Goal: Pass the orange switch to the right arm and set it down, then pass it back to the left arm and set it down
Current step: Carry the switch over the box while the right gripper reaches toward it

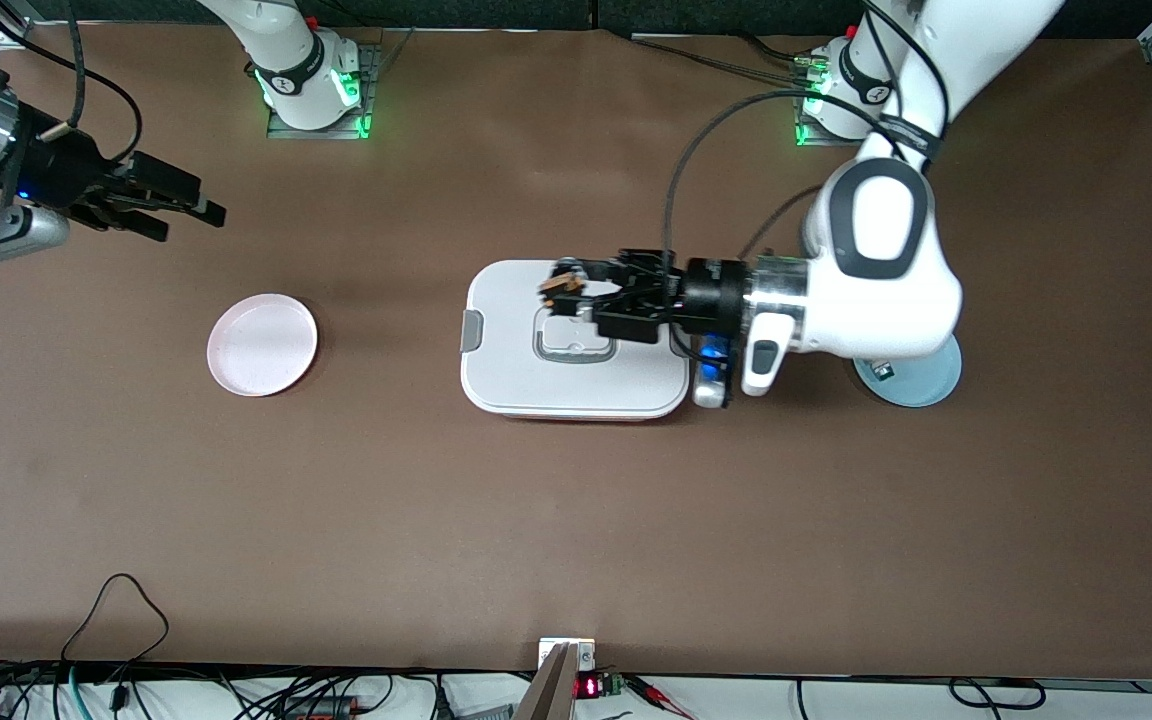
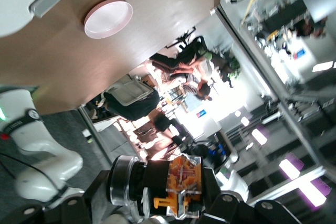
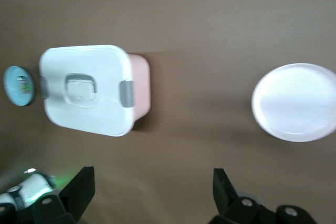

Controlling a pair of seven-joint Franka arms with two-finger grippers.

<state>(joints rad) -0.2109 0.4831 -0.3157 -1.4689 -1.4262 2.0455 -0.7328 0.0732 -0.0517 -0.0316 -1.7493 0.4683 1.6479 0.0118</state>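
The orange switch (image 1: 563, 287), a tiny black and orange block with a bit of metal, hangs in the air over the lid of the white box (image 1: 576, 385). My left gripper (image 1: 564, 291) is shut on it. In the left wrist view the switch (image 2: 182, 178) sits clamped between the black fingers. My right gripper (image 1: 194, 207) stands open and empty above the table at the right arm's end, over the bare brown top (image 3: 157, 150), where its wide-spread fingers (image 3: 80, 191) show. That arm is moving. The box (image 3: 84, 90) has grey side latches and a recessed handle.
A pink plate (image 1: 262, 344) lies on the table between the box and the right arm's end. A blue plate (image 1: 926, 380) with a tiny white-and-green component (image 1: 881, 372) lies under the left arm's forearm. Cables run along the table edge nearest the front camera.
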